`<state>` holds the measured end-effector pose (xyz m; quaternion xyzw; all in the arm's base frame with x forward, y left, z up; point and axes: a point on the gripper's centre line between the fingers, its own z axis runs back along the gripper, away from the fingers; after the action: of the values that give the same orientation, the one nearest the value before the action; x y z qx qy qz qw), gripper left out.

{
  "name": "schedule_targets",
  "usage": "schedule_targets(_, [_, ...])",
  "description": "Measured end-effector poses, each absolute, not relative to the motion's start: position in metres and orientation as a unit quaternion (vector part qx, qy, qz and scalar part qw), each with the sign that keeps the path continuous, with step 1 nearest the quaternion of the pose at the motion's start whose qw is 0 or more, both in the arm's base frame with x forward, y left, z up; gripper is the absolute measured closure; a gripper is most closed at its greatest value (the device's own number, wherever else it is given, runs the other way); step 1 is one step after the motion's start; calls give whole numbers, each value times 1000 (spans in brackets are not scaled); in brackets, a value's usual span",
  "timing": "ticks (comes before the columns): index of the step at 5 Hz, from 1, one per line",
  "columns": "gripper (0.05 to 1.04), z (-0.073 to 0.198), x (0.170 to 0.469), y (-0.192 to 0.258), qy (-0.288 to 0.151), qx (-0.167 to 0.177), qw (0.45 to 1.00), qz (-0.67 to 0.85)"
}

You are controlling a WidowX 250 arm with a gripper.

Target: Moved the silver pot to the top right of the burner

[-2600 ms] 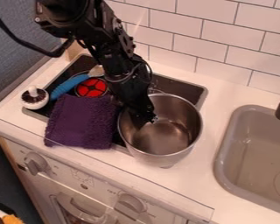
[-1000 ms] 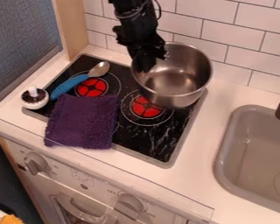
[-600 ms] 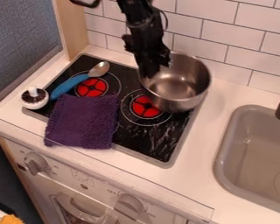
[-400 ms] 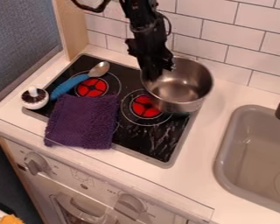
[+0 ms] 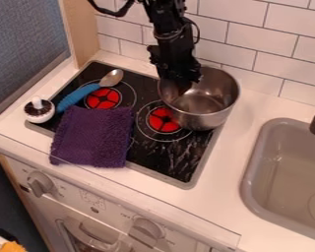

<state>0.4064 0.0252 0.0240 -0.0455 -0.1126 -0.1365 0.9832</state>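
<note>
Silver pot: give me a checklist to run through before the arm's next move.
1. Silver pot at the stove top's top right corner: ok.
2. Pot upright, opening facing up: ok.
3. Pot's base fully settled on the surface: cannot tell, its underside is hidden.
4. Gripper clear of the pot: not ok, it is at the pot's left rim.
5. Purple cloth clear of the pot: ok.
6. Blue-handled spoon clear of the pot: ok.

Illumination is soft and moderately bright on the counter [image 5: 252, 106]. The metal pot [image 5: 203, 119] shows diffuse highlights. The area left of the oven [image 5: 101, 206] is dark. Light source location: indeterminable.
</note>
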Motion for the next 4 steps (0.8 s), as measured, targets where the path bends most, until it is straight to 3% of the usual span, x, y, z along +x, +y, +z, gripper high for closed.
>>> schedule_targets(1, [157,23,405,25,-112,-47,983,-137])
schedule_targets(2, [70,26,398,22,-109,-55,982,-141])
schedule_targets(4, [81,58,389,23,-137,-52,978,-148])
